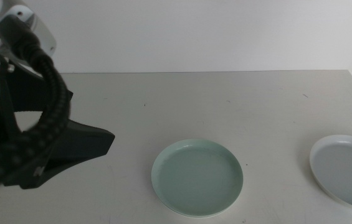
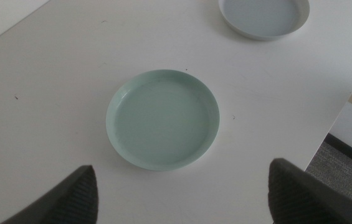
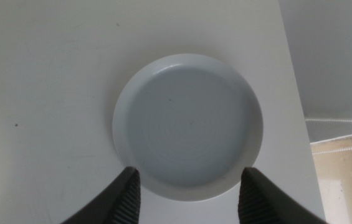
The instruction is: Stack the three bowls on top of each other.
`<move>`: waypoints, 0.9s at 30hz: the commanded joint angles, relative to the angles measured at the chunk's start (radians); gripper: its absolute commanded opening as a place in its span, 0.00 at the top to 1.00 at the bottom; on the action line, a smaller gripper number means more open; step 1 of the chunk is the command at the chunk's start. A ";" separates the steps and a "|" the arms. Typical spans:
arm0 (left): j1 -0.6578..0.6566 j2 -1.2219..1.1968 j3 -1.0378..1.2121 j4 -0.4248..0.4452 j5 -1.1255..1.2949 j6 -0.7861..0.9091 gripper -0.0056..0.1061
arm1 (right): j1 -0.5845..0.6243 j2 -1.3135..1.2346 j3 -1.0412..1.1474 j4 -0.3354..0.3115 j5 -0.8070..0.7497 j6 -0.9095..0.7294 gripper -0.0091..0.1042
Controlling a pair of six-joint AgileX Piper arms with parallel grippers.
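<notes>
Mint bowl [image 1: 197, 178] and grey-blue bowl [image 1: 345, 169] sit upright, apart.

We see a smooth, faintly glossy mint green bowl [image 1: 197, 178] and a like-finished pale grey-blue bowl [image 1: 346, 169], both seemingly plastic, on a matt white table [image 1: 225, 106]; at left, a ribbed black cable sleeve [image 1: 35, 140].

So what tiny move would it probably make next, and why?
Probably the right gripper drops straight down: its open jaws hang over the near rim of the grey-blue bowl, which sits alone beside the green bowl. The left gripper hangs open above the green one.
</notes>
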 commanded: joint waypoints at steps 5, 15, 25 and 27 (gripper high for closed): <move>-0.005 -0.006 -0.030 -0.025 -0.047 -0.003 0.01 | -0.008 0.132 -0.045 -0.032 -0.028 -0.005 0.56; -0.005 -0.006 -0.030 -0.025 -0.047 -0.003 0.01 | -0.217 0.330 -0.100 0.045 -0.018 -0.005 0.56; -0.005 -0.006 -0.030 -0.025 -0.047 -0.003 0.01 | -0.331 0.487 -0.102 0.084 -0.117 -0.201 0.54; -0.005 -0.006 -0.030 -0.021 -0.047 -0.003 0.01 | -0.326 0.506 -0.102 0.112 -0.147 -0.243 0.51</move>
